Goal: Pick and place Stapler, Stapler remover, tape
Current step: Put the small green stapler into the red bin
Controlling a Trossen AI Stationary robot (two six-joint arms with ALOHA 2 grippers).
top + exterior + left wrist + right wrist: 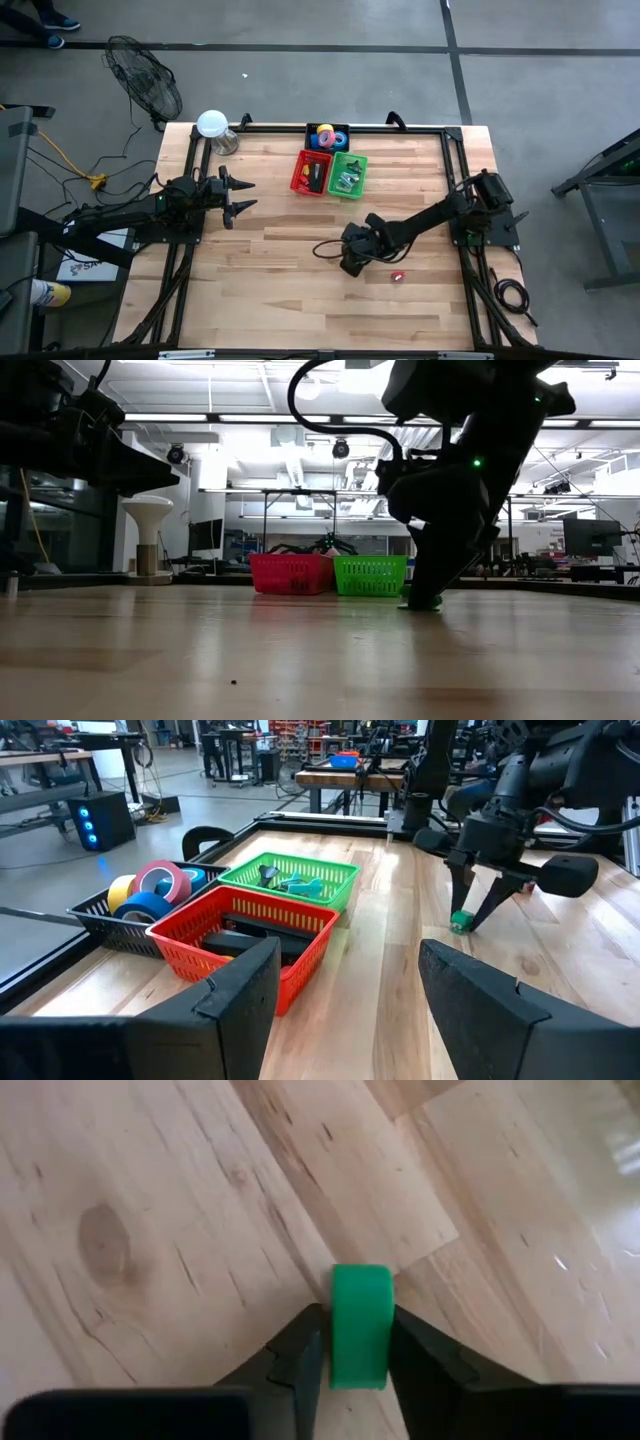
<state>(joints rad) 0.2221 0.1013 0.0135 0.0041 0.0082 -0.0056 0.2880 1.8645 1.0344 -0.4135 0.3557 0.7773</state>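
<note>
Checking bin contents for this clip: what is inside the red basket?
In the red basket lies the black stapler, seen from the left wrist. The basket wall covers its lower part, so anything beneath it cannot be seen.

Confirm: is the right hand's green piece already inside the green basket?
No. The right hand pinches the green piece on bare wood, away from the green basket.
</note>
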